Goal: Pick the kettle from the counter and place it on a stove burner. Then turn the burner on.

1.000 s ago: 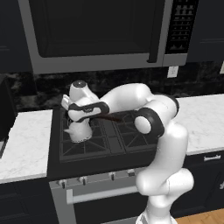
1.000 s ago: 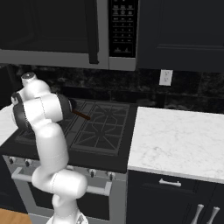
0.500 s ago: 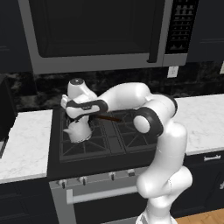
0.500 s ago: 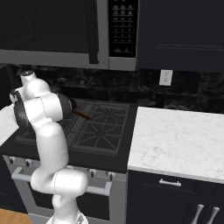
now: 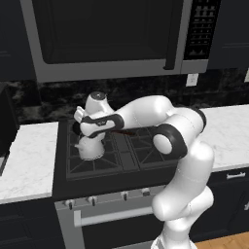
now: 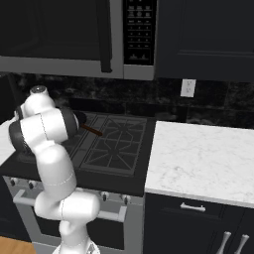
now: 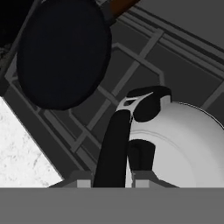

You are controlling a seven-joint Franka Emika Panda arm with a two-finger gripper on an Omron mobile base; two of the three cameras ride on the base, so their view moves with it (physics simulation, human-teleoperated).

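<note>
I am looking down over the arm at the black cooktop [image 5: 121, 168], which is sitting between 2 white marble slabs, the narrow counter [image 5: 26, 160] on its left edge and a wider slab [image 6: 203, 158] on its right edge. The kettle [image 5: 91, 147] is resting on the front left stove burner [image 5: 90, 163], its pale rounded body showing just under the white wrist in the left base view. The gripper [image 7: 129, 164] is sitting directly over the kettle. In the hand view the black arched handle [image 7: 114, 148] is running up between the 2 dark fingertips [image 7: 141, 155], and the jaws are drawn in close against it, so I am reading the gripper as clamped on the kettle's handle. The kettle's pale body is filling the lower right of that view, with the dark lid knob [image 7: 151, 103] just to the right of the handle.

A black frying pan [image 7: 63, 52] is lying on the rear left grate, just beyond the kettle and apart from it, with its brown handle [image 6: 92, 130] pointing toward the middle of the cooktop. A strip of the white counter is showing at the lower left of the hand view, beside the cooktop's edge. A row of knobs [image 5: 107, 198] is lining the stove's front edge, above the oven door handle [image 5: 114, 216]. A microwave [image 5: 112, 36] is hanging over the cooktop.
</note>
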